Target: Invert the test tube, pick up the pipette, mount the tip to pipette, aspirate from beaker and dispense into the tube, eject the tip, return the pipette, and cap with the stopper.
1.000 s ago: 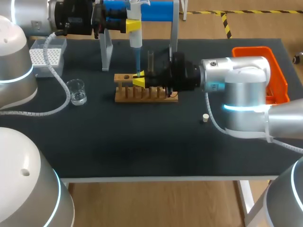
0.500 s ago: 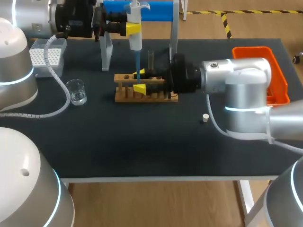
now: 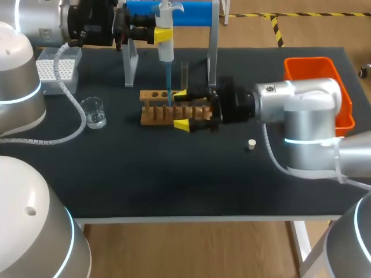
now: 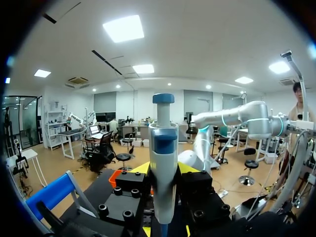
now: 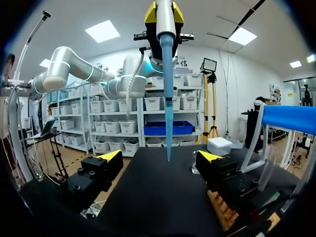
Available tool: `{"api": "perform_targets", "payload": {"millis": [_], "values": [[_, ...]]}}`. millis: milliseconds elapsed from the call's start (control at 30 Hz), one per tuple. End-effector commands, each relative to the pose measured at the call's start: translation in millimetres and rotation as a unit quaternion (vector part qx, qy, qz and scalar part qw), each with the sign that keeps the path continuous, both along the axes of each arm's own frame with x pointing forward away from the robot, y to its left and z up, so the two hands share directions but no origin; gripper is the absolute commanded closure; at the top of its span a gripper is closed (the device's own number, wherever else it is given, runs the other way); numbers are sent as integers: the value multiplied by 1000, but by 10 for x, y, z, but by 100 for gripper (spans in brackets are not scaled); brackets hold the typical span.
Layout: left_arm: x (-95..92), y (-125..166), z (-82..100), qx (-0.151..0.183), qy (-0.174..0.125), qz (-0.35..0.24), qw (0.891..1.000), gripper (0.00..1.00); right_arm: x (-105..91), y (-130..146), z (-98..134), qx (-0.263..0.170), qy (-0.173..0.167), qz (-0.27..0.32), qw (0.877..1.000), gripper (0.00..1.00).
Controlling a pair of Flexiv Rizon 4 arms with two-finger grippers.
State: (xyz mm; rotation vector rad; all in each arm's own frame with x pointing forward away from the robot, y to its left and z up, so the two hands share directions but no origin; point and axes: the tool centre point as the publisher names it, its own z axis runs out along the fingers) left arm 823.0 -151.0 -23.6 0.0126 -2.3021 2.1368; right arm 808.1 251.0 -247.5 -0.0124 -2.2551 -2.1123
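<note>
Above the slotted wooden rack (image 3: 155,116), left fingers (image 3: 164,33) pinched the white blue-tipped pipette (image 3: 166,53) upright (likely for a vertical dispense); right fingers (image 3: 182,124) stood spread, holding nothing, near the racked clear glass tube (image 3: 184,74).

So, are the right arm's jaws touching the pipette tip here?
Apart. The right wrist view shows the blue pipette tip hanging between the right arm's jaws, which stand wide open, with a clear gap on each side.
</note>
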Motion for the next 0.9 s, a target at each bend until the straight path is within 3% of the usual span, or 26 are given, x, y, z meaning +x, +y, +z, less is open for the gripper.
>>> {"api": "perform_targets", "payload": {"millis": [33, 133, 900], "values": [[-3, 0, -3, -2, -1, 0, 1000, 100, -84, -259, 21, -5, 2, -7, 1000, 0], [-3, 0, -3, -2, -1, 0, 1000, 100, -106, -368, 17, -9, 4, -11, 1000, 0], [-3, 0, -3, -2, -1, 0, 1000, 100, -106, -368, 17, -9, 4, -11, 1000, 0]]}}
